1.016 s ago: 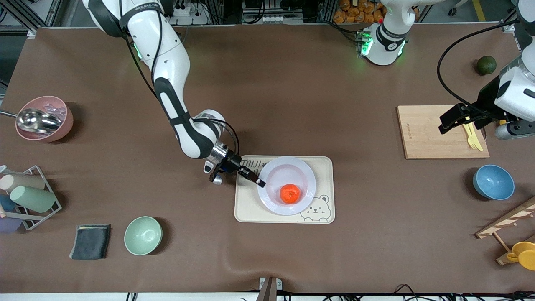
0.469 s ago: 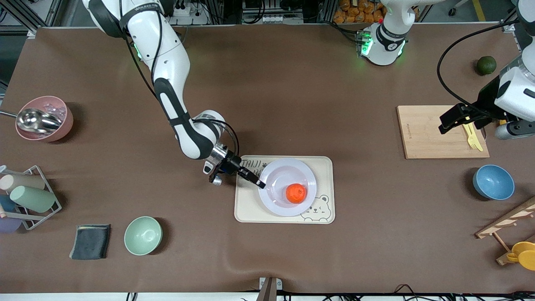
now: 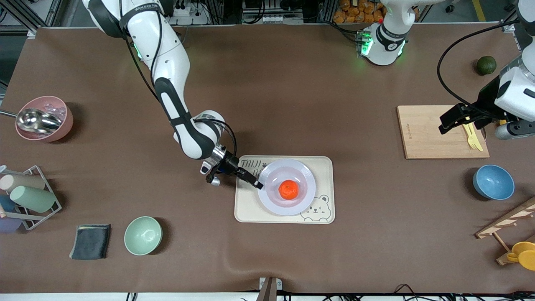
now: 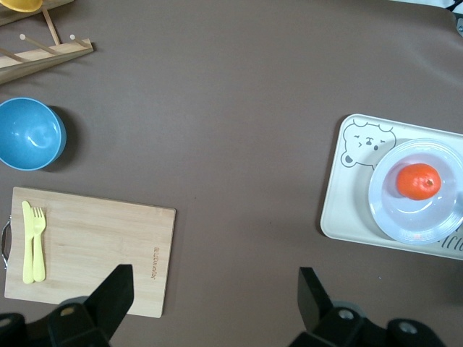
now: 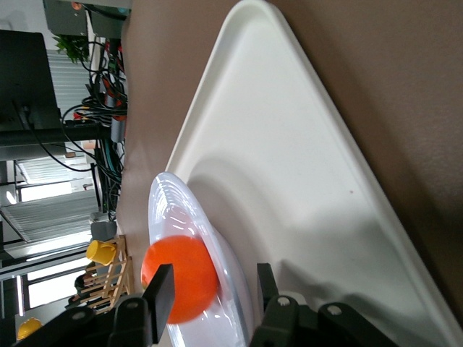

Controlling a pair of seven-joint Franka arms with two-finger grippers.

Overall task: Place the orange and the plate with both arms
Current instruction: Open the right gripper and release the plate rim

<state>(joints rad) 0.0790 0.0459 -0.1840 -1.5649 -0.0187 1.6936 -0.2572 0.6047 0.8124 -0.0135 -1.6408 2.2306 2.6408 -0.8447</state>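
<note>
On the tray (image 3: 284, 215), the plate (image 3: 304, 201) holds the orange (image 3: 289, 190), now rolled back toward centre. Right gripper (image 3: 258, 184) has opened at the rim. Left gripper (image 4: 213, 283) waits, spread wide, above the cutting board (image 3: 422, 133).

- The tray (image 3: 250, 209) lettering is partly covered by the right gripper (image 3: 256, 182) and the plate (image 3: 307, 196).
- In the right wrist view, the picture's edge cuts off the plate (image 5: 170, 217).
- The left gripper (image 4: 213, 289) shows only its fingers (image 4: 116, 289); their bases run off the picture's edge.
- The yellow mug (image 3: 524, 254) is cut by the front view's edge.
</note>
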